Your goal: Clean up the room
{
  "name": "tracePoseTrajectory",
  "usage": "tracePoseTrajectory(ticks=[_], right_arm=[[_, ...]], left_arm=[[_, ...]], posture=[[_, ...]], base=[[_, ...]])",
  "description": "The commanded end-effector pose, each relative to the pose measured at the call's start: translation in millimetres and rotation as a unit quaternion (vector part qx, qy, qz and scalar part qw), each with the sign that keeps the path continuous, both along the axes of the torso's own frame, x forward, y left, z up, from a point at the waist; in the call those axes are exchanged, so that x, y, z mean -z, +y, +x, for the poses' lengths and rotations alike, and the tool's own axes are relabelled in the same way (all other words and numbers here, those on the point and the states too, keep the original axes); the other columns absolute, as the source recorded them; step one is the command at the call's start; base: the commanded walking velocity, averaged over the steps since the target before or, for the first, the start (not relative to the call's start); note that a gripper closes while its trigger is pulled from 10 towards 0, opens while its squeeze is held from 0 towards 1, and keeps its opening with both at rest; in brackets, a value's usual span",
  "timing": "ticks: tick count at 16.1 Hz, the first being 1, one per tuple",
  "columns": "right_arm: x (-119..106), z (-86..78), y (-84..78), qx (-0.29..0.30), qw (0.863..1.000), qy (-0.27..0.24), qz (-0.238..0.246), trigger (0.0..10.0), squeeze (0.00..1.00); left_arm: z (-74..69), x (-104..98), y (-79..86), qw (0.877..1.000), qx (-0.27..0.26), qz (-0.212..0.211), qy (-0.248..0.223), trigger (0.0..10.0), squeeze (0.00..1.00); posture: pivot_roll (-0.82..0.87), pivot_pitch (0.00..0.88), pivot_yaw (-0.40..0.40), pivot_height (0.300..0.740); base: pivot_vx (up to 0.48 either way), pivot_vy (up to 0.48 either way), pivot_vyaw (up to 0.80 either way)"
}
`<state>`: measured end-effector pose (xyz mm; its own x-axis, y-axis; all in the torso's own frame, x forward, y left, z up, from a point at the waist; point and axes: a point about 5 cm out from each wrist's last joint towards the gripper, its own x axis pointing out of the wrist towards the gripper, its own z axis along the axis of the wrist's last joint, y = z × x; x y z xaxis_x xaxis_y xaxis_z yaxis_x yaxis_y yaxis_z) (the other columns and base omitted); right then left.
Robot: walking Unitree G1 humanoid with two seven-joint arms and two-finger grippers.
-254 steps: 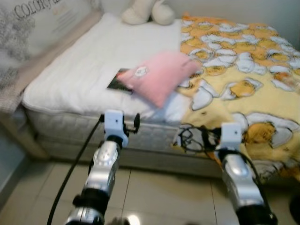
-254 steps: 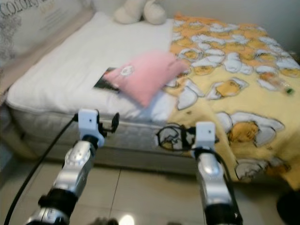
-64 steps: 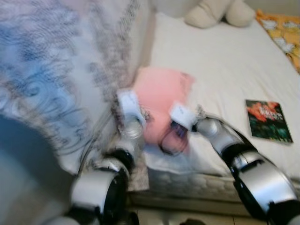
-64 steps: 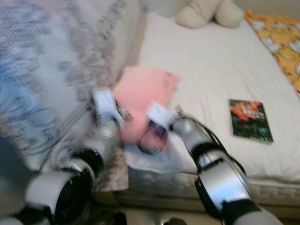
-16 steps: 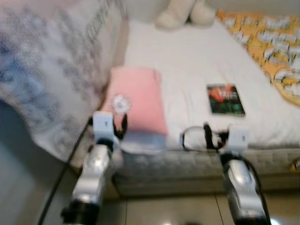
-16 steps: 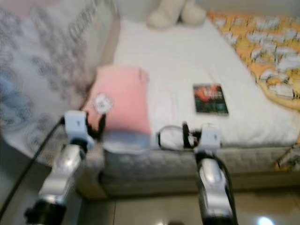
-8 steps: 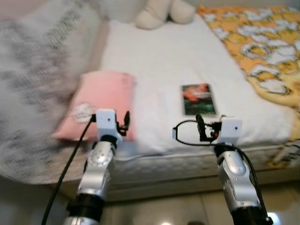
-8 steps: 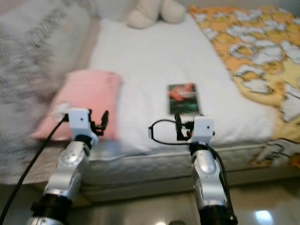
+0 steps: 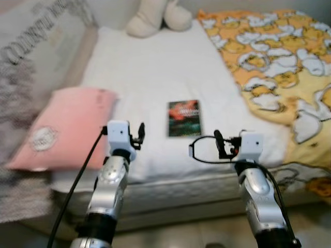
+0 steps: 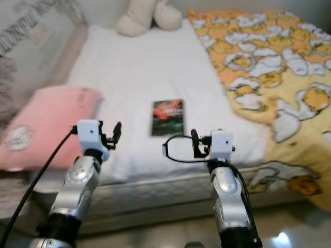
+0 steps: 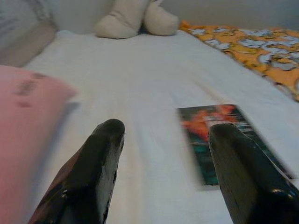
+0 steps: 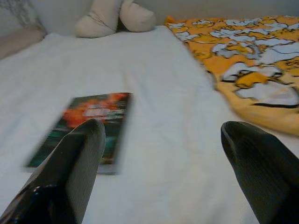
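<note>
A pink pillow (image 9: 57, 126) lies at the head end of the white bed (image 9: 150, 67), beside the headboard. A dark book with a red cover picture (image 9: 183, 118) lies flat on the sheet near the front edge. My left gripper (image 9: 138, 133) hovers over the bed's front edge, between pillow and book, open and empty. In the left wrist view its fingers (image 11: 105, 154) frame bare sheet, with the book (image 11: 219, 135) to one side. Just right of the book, my right gripper (image 9: 220, 142) is open and empty. The book (image 12: 88, 123) lies ahead of its fingers (image 12: 79, 158).
A yellow blanket with a duck pattern (image 9: 279, 57) covers the right half of the bed and hangs over its front edge. A cream plush toy (image 9: 155, 15) sits at the far end. A patterned headboard cushion (image 9: 31, 46) stands on the left. Tiled floor (image 10: 289, 232) lies below.
The pillow, earlier on the book mid-bed, now lies by the headboard and the book is uncovered. Both grippers have let go and drawn back. The view has swung right.
</note>
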<state>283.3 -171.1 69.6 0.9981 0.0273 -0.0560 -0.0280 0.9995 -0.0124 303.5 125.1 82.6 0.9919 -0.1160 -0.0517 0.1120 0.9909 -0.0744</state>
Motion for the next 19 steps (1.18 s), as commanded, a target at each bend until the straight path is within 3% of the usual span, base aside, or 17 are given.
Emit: tracePoseTrajectory(ticks=[1,6,9,19], right_arm=[[-1.6,2.6,-3.6,0.005,1.000,0.000,-0.003,10.0,0.00],[0.9,1.6,-2.0,0.002,1.000,0.005,-0.005,10.0,0.00],[1.0,3.2,-0.6,-0.002,1.000,0.006,-0.005,10.0,0.00],[3.6,4.0,0.5,-0.014,1.000,0.010,-0.014,10.0,0.00]], left_arm=[[0.8,-5.3,-3.7,1.000,0.005,0.000,-0.014,10.0,0.00],[2.2,-4.7,-2.2,1.000,0.003,-0.001,-0.013,10.0,0.00],[8.5,-5.4,1.8,1.000,0.000,-0.004,-0.008,10.0,0.00],[14.3,-4.6,14.6,0.999,-0.037,0.000,0.001,10.0,0.00]], posture=[[-0.18,0.000,0.085,0.740],[-0.17,0.000,0.084,0.740],[-0.18,0.000,0.084,0.740],[-0.17,0.000,0.078,0.740]], base=[[0.247,-0.409,0.00],[0.260,-0.397,0.00],[0.119,0.000,0.00],[0.478,0.000,0.00]])
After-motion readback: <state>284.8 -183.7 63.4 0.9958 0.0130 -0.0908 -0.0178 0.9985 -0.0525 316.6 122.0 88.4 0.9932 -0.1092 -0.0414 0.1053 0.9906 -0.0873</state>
